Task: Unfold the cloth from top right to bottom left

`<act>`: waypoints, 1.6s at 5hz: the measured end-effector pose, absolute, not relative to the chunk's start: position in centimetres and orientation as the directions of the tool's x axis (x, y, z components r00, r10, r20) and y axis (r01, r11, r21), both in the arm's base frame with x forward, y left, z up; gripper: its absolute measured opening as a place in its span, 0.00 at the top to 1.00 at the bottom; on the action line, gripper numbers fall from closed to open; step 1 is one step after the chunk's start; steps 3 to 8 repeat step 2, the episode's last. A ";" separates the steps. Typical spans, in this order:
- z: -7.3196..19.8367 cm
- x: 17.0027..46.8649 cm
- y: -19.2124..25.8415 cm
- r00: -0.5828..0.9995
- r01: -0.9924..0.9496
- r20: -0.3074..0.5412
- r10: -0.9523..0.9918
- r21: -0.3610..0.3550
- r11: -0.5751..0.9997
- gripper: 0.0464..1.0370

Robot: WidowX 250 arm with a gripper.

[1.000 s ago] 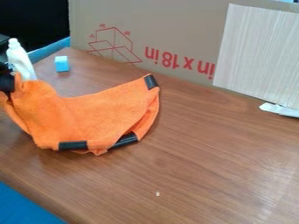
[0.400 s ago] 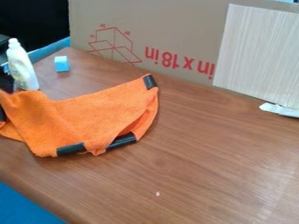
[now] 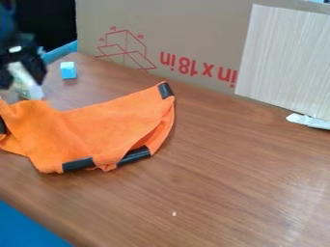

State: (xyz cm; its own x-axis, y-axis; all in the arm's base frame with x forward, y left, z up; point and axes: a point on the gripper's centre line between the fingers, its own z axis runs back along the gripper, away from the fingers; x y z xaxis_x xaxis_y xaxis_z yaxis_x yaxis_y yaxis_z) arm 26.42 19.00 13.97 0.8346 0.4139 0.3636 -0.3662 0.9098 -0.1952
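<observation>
Camera view: the claw (image 3: 21, 82), spread wide, should pinch just the top layer of the cloth (image 3: 97, 128) to its lower right, then draw it gently bottom-left.

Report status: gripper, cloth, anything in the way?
Gripper open at upper left, off the cloth. Orange cloth rumpled, partly folded over, not flat. White bottle close behind cloth's left part, possible snag.

We have our black arm (image 3: 16, 41) at the upper left of the frame, close against the left edge. From it our gripper (image 3: 20, 86) hangs downward, its jaws parted, one at the very edge of the frame and the other to the right of it, a gap between them.
</observation>
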 end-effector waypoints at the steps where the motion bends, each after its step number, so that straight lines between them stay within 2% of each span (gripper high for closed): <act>1: 16.3 28.3 14.3 0.899 -0.245 0.299 0.321 -0.266 0.932 0.04; 2: 19.3 28.4 11.0 0.887 -0.177 0.365 0.283 -0.297 0.938 0.04; 8: 19.3 28.4 11.0 0.887 -0.177 0.365 0.283 -0.297 0.938 0.04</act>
